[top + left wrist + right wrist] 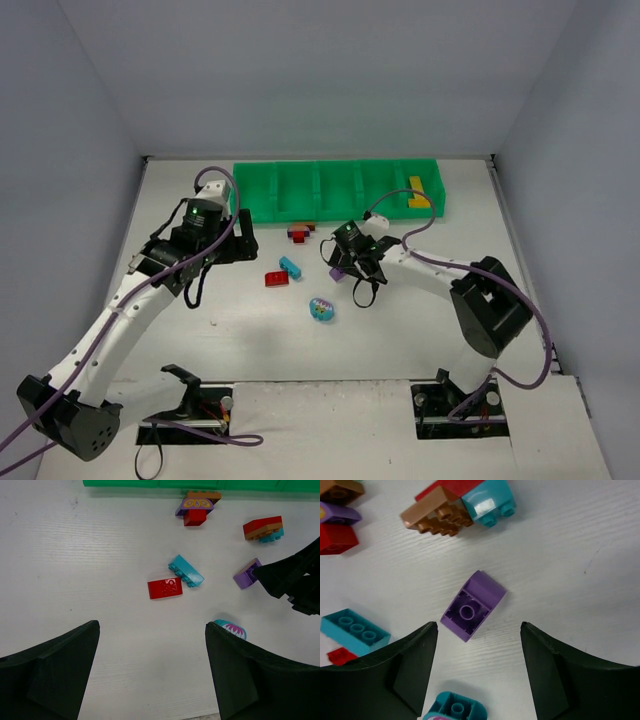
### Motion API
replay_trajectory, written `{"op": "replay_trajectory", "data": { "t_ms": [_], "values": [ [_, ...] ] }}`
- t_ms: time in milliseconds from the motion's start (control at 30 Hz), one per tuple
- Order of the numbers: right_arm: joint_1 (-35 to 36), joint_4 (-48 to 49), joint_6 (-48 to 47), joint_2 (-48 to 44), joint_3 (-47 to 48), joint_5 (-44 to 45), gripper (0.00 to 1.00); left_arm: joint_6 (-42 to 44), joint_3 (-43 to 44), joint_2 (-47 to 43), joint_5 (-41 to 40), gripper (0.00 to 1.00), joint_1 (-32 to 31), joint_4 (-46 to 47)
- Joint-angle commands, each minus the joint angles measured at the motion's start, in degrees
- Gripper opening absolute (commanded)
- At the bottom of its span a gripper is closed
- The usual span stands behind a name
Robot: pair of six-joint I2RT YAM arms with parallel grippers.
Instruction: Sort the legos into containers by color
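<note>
The small purple plastic brick (472,605) lay underside up on the white table (400,340), just ahead of the right tool (478,640) and centred on its gap, touching neither finger. That tool was spread wide and held nothing. The left tool (151,630) was also wide and empty, with a flat red plastic brick (165,588) and a long cyan plastic brick (186,570) lying just beside each other ahead of it.

One long green plastic tray (260,170) of five compartments ran along the far edge. It held one yellow plastic piece (418,192), in the compartment nearest the right edge.

Loose near the tray were:
- three red bricks
- three cyan, counting a rounded printed cyan piece (231,628)
- two purple
- two brown

Some of these sat in a brown-purple-red cluster (196,507) and a red-brown-cyan stack (263,528).
</note>
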Motion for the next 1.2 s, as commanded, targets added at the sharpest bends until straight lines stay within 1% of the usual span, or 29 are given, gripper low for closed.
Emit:
{"op": "replay_trajectory", "data": {
  "t_ms": [0,100,200,233,300,333,400,433,500,533,567,633,667,767,800,867,900,933,1000,1033,1067,1167],
  "values": [
    [0.42,0.93,5.00,2.60,2.56,2.21,0.63,-0.85,0.12,-1.11,0.69,0.80,0.09,2.36],
    [0.33,2.52,5.36,6.63,3.00,3.43,0.60,-0.93,-0.49,-2.33,0.17,0.80,0.09,1.74],
    [0.33,3.13,5.18,8.31,3.44,3.70,0.56,-0.93,-0.85,-3.13,-0.10,0.80,0.18,1.04],
    [0.33,3.48,4.92,8.84,3.79,3.61,0.51,-0.93,-1.02,-3.30,-0.18,0.80,0.09,0.86],
    [0.33,4.01,4.57,9.63,4.06,3.52,0.45,-1.02,-1.37,-4.01,-0.53,0.80,0.18,0.33],
    [0.33,4.01,4.22,9.72,3.97,3.61,0.40,-1.02,-1.46,-4.27,-0.62,0.80,0.09,0.16],
    [0.33,4.54,3.60,9.55,3.45,4.22,0.34,-1.02,-1.81,-4.80,-0.80,0.80,0.09,-0.20],
    [0.42,4.63,2.47,9.46,3.27,4.66,0.25,-1.02,-1.90,-4.80,-0.80,0.80,0.09,-0.37],
    [0.33,4.89,0.62,8.76,2.74,4.93,0.14,-1.02,-2.08,-5.06,-0.89,0.80,0.09,-0.37],
    [0.33,4.98,-0.52,8.32,2.74,4.93,0.04,-1.02,-2.08,-5.06,-0.89,0.80,0.18,-0.46],
    [0.33,4.98,-2.80,7.10,2.74,5.02,0.00,-0.94,-2.08,-5.06,-0.98,0.80,0.18,-0.63],
    [0.33,5.33,-5.96,5.08,2.91,5.02,0.00,-0.93,-1.82,-5.06,-1.06,0.80,0.09,-0.81],
    [0.33,5.42,-10.16,4.02,3.26,4.84,0.00,-0.93,-1.81,-5.24,-1.06,0.80,0.09,-0.81],
    [0.07,5.68,-17.82,-2.55,5.98,5.63,0.00,-0.85,-1.73,-5.42,-1.24,0.80,0.18,-0.99],
    [-0.28,6.03,-23.59,-3.54,7.47,5.46,0.00,-0.85,-1.73,-5.42,-1.24,0.80,0.09,-0.99],
    [-3.34,7.00,-29.68,-5.04,9.15,3.10,0.00,-0.85,-1.81,-5.42,-1.33,0.80,0.09,-0.90],
    [-4.92,8.48,-35.02,-5.74,11.24,-1.27,0.00,-0.85,-1.90,-5.42,-1.33,0.80,0.09,-0.81],
    [-8.25,9.02,-37.34,-5.83,12.31,-3.05,0.00,-0.93,-1.99,-5.33,-1.24,0.80,0.18,-0.90],
    [-11.51,9.64,-41.29,-5.13,14.68,-4.99,0.00,-0.85,-2.08,-5.50,-0.98,0.80,0.18,-0.99],
    [-12.92,9.64,-45.23,-4.35,17.48,-6.83,0.01,-1.02,-2.16,-5.59,-0.98,0.80,0.09,-0.99],
    [-15.63,9.64,-46.92,-3.47,18.98,-7.63,0.01,-1.11,-2.25,-6.03,-0.98,0.80,0.09,-0.90],
    [-20.13,9.64,-50.98,2.93,24.52,-11.32,0.03,-1.37,-3.13,-6.82,-1.50,0.80,0.09,-1.25]
  ]
}}
